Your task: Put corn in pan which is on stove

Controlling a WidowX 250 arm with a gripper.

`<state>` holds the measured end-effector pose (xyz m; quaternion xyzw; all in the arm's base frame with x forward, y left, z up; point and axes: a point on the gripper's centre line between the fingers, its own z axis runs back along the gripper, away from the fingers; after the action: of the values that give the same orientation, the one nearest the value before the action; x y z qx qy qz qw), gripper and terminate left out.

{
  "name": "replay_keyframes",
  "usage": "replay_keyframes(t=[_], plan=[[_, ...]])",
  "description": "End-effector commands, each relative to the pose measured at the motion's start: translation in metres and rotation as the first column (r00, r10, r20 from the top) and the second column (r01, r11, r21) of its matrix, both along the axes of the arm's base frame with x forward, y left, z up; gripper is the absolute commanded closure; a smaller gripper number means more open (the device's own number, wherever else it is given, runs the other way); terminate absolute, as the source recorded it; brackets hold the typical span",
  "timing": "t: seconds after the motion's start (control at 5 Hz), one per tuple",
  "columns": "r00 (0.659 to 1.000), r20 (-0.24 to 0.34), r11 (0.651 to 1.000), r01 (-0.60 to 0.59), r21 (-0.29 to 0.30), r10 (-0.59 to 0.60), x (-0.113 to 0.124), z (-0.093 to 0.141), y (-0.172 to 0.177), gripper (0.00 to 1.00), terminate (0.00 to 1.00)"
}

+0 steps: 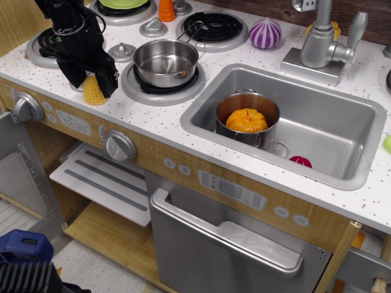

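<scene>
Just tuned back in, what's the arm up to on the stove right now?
The gripper is down around the corn, which stands upright on the stove left of the pan. Its fingers straddle the cob, but a firm grip can't be confirmed. The pan sits empty on its burner; the corn is not in it yet.

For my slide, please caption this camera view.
Gripper straddles the toy corn beside the empty pan on the stove.

Corn [93,91] is yellow with bumpy kernel rows, black gripper [93,82] over it. Shiny steel pan [165,62] beside it on the white speckled stove [146,113]. Right of the pan: orange ribbed toy [246,120] in a steel pot [247,118], plus a purple-and-white striped one [265,33].
</scene>
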<state>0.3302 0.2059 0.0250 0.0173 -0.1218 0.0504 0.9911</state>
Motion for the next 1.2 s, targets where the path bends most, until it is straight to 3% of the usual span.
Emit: replay_keyframes(t=[0.0,0.2,0.6,0.8,1.0], plan=[[0.999,0.045,1.0,-0.003,0.018,0.002,0.002,0.008,0.005,0.0,0.0],[0.999,0.042,1.0,-0.017,0.014,0.016,0.002,0.007,0.005,1.0,0.0],[0.999,0.039,1.0,-0.02,-0.006,0.02,0.004,0.004,0.007,1.0,0.0],[0.999,0.03,0.999,-0.032,0.025,0.031,0.002,0.017,0.004,1.0,0.0],[0.997,0.047,0.994,-0.067,0.089,0.063,-0.003,0.046,-0.002,1.0,0.0]])
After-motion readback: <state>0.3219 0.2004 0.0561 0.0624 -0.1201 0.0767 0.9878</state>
